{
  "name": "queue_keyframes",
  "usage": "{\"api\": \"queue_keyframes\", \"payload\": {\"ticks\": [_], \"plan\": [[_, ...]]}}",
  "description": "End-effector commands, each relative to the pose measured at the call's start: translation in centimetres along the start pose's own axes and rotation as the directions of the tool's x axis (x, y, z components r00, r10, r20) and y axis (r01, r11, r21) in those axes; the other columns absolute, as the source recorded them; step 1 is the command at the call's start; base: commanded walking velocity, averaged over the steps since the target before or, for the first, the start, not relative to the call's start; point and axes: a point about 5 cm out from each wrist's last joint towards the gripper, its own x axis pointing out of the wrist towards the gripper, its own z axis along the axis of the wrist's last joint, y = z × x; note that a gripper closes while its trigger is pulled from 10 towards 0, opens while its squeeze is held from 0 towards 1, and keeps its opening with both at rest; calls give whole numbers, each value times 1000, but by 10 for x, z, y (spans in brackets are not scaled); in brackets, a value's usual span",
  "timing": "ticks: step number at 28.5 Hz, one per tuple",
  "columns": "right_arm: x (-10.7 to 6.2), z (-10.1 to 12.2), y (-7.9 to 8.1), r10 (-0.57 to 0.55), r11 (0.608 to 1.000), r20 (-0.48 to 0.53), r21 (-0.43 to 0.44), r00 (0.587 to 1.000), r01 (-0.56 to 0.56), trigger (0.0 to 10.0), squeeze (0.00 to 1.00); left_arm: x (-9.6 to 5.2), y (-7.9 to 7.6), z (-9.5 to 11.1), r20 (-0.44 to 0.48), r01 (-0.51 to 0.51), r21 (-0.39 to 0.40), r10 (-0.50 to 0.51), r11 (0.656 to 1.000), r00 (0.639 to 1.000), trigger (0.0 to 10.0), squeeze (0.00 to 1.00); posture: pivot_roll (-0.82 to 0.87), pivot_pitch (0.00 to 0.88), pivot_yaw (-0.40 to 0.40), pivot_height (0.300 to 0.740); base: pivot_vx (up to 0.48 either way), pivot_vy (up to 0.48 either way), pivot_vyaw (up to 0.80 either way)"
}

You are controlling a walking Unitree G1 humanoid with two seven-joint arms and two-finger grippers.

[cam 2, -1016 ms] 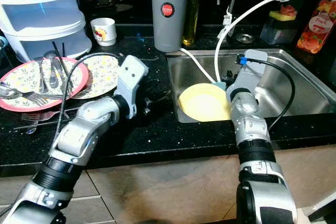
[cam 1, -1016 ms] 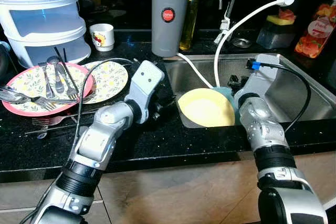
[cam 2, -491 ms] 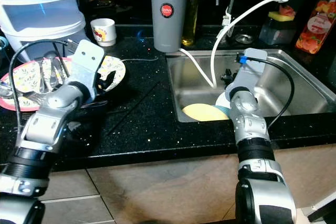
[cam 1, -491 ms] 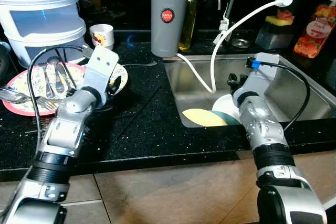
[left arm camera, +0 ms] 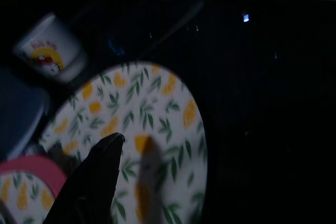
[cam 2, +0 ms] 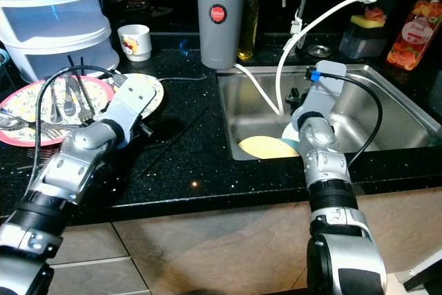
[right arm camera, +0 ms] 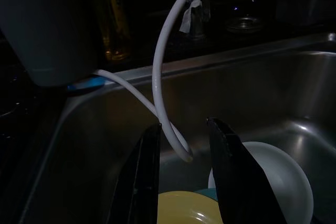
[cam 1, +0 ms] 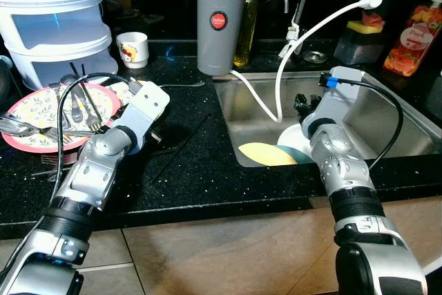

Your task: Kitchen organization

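The left end effector (left arm camera: 113, 145), grip state unreadable, hovers over the leaf-patterned plate (left arm camera: 142, 145), likely next to grasp; the right end effector (right arm camera: 184, 182) hangs open above the sink (cam 1: 387, 119).

We see a broad, mostly bare stretch of black speckled countertop (cam 1: 186, 164) between the dishes on our left and the steel sink (cam 1: 387, 112), open enough for a gripper to cross. On the left, a pink-rimmed floral plate piled with metal cutlery (cam 1: 41, 112) and a white plate with a yellow leaf pattern (left arm camera: 142, 124) crowd the counter. Behind them stand stacked translucent plastic containers (cam 1: 55, 25) and a small white cup (cam 1: 132, 48). A tall grey cylindrical dispenser (cam 1: 219, 24) blocks the sink's back corner. A white hose (right arm camera: 163, 66) loops down into the basin, above a yellow plate (cam 1: 266, 153) and a white bowl (right arm camera: 273, 177).
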Motion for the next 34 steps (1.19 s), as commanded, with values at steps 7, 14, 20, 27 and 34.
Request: {"api": "queue_keyframes", "payload": {"ticks": [7, 14, 20, 27, 34], "plan": [[0, -4, 4, 24, 997, -32, 78, 999, -21, 10000, 0, 9, -5, -19, -126, 45, 201, -20, 979, 992, 10000, 0, 110, 87, -29, 740, 0, 0, 0], [-2, -16, 23, 180, 959, -147, 247, 973, -140, 10000, 0, 12, -2, -25, -169, 36, 211, 0, 977, 986, 7098, 0, 110, 90, -31, 740, 0, 0, 0], [-10, -18, 53, 434, 820, -210, 496, 876, -287, 10000, 0, 12, -2, -24, -165, 41, 204, -7, 978, 986, 0, 0, 109, 90, -31, 740, 0, 0, 0], [-18, -8, 69, 569, 741, -143, 515, 810, -430, 10000, 0, 13, -1, -23, -159, 36, 195, -5, 980, 987, 0, 0, 111, 88, -30, 740, 0, 0, 0], [-42, -4, 90, 765, 615, -139, 446, 629, -650, 10000, 0, 14, 0, -21, -149, 30, 194, 0, 981, 989, 0, 0, 110, 88, -30, 740, 0, 0, 0]]}}
